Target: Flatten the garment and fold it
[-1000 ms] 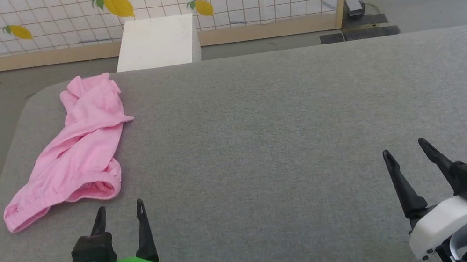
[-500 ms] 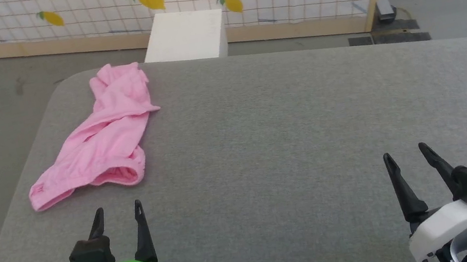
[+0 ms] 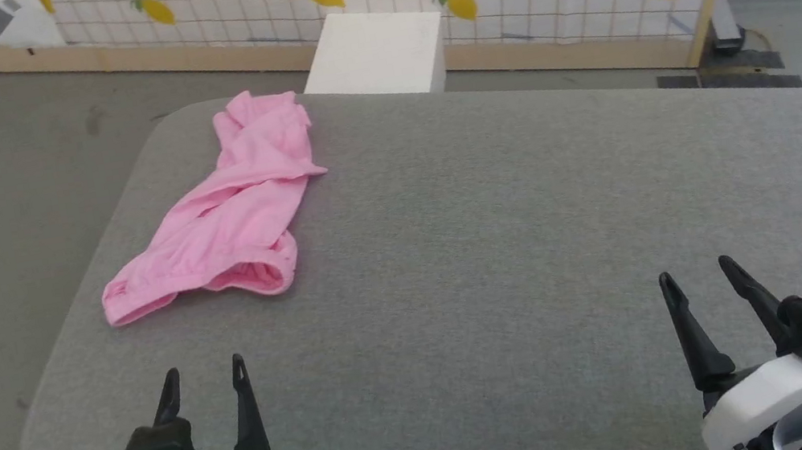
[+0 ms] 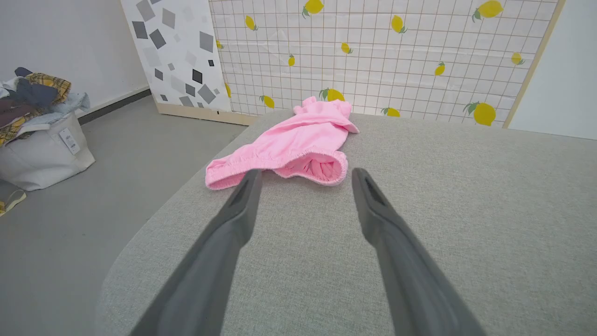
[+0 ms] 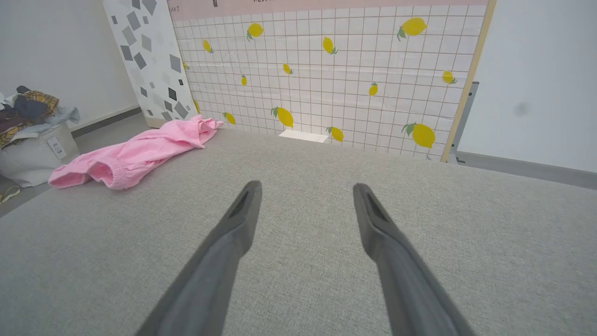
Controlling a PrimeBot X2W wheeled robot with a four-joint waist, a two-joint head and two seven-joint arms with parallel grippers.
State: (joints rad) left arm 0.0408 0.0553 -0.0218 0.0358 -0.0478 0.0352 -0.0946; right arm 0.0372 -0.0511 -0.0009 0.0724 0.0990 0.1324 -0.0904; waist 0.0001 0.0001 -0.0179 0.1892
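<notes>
Two grippers waiting | you are holding left gripper [image 3: 204, 365] and right gripper [image 3: 694, 269] spread, empty, over the near table [image 3: 493, 242] | garment [image 3: 223, 230] is lying bunched by the far-left edge, its open end facing the left gripper, probably inviting that reach first.

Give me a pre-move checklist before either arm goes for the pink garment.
1. The left end effector is open, empty: ok.
2. The right end effector is open, empty: ok.
3. The garment lies wholly on the grey table: ok.
4. The garment is flat: not ok, bunched and twisted.
5. The waistband faces the left end effector, nothing between: ok.
6. Both leg openings can be found: cannot tell, far end crumpled.
</notes>
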